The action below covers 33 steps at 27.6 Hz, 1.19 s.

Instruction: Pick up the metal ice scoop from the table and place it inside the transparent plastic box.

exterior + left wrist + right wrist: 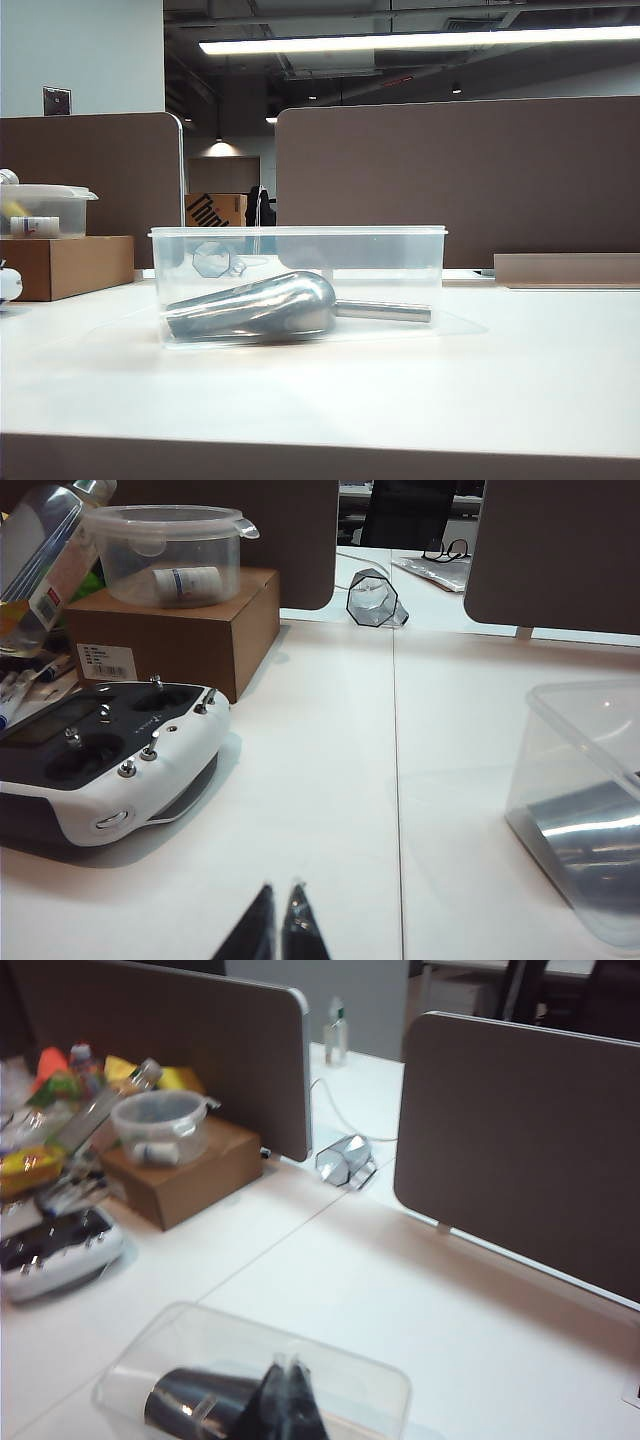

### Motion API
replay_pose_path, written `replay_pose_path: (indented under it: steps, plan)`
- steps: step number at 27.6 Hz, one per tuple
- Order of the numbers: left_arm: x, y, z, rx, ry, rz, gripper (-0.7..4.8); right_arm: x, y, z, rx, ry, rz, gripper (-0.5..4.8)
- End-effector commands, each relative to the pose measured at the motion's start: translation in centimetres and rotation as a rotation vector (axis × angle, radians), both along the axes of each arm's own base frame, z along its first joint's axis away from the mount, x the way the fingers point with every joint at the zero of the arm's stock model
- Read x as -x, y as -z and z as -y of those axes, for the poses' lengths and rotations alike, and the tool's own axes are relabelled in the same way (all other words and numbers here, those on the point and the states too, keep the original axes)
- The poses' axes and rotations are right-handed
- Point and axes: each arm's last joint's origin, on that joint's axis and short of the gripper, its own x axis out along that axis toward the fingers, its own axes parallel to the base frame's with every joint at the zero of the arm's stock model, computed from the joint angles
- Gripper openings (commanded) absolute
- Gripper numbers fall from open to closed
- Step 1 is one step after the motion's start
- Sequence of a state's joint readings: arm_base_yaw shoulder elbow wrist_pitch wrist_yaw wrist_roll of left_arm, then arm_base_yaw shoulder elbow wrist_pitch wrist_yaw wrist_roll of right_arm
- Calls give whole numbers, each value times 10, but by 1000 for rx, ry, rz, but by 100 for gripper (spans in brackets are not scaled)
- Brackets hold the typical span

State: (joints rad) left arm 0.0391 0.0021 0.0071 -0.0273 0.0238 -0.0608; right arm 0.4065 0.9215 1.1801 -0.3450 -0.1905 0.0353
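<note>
Count: one metal ice scoop (270, 305), one transparent plastic box (300, 245), one cardboard box (65, 265), one smaller lidded tub (45, 210) on top of that carton, one white remote controller (105, 770), and two pincers of mine.

The scoop lies inside the transparent plastic box, flat on its floor. Its long axis runs along the length of the box; in the exterior view the bowl mouth faces the box's left end and the straight handle (385, 312) points to the right end, nearly reaching the wall.

The box stands on the white table (400, 390), with the cardboard box to its left and further back.

The exterior view shows neither pincer. Only the left wrist view shows my left gripper (280, 925), tips together and holding nothing, low over the table between the controller and the box's corner (590, 810). Only the right wrist view shows my right gripper (283, 1390), fingers pressed together and empty, above the box (250, 1380) and well clear of the scoop (195, 1405).

The controller is missing from the exterior view.
</note>
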Motion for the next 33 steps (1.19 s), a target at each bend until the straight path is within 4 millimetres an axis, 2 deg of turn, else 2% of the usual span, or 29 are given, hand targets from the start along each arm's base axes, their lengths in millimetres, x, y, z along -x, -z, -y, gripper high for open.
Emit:
replay_pose_path:
  steps: [1, 6, 9, 15, 24, 29, 33]
  plan:
    - [0, 0, 0, -1, 2, 5, 21, 19, 17, 9, -109, 26, 74, -9]
    - [0, 0, 0, -1, 4, 5, 21, 30, 56, 16, -156, 98, 105, -8]
    - [0, 0, 0, -1, 4, 5, 21, 29, 76, 16, -100, 106, -9, -8]
    - [0, 0, 0, -1, 4, 5, 21, 32, 98, 17, 2, 117, -213, -8]
    - [0, 0, 0, -1, 4, 5, 21, 33, 102, 18, 25, 118, -256, -8]
    - [0, 0, 0, -1, 4, 5, 21, 35, 102, 19, 81, 138, -221, -8]
    - [0, 0, 0, -1, 4, 5, 21, 46, 100, 26, 125, 144, -126, -8]
